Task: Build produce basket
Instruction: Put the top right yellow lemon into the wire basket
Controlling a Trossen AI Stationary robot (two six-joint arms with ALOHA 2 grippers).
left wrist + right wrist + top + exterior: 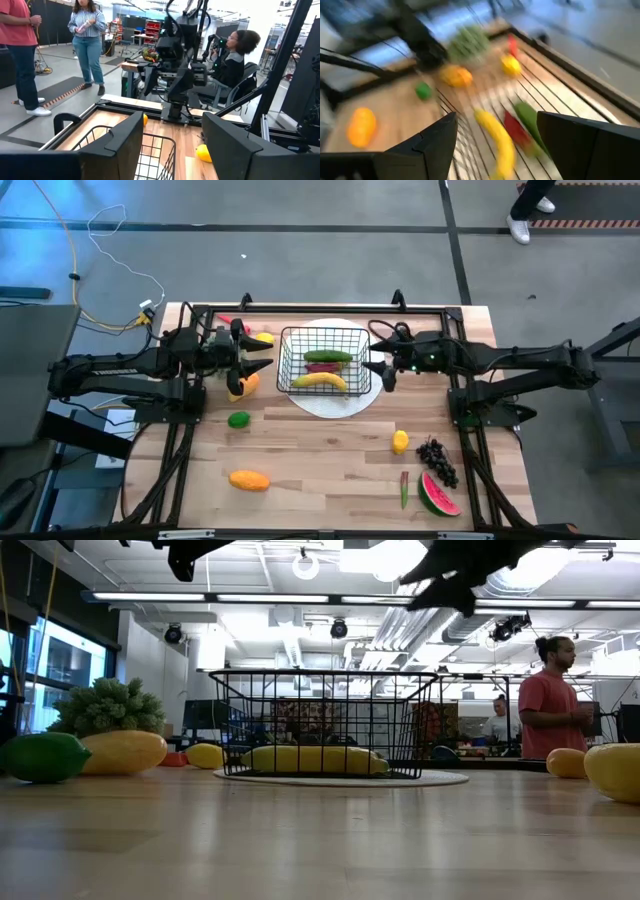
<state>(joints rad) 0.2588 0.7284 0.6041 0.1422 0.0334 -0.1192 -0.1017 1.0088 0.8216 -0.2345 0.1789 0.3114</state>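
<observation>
Both hands empty with fingers apart: left hand (252,360) and right hand (379,366) flank basket (322,340) holding banana (320,381), cucumber (327,356), near desk's (320,470) far edge.

No legible text or labels

The basket (322,360) is black wire mesh on a white plate (330,402). Inside lie a yellow banana (320,381) and green cucumber (327,356). On the pale wood table (320,470): dark grapes (436,460), a red-and-green watermelon slice (437,495), a green lime (238,419).
</observation>
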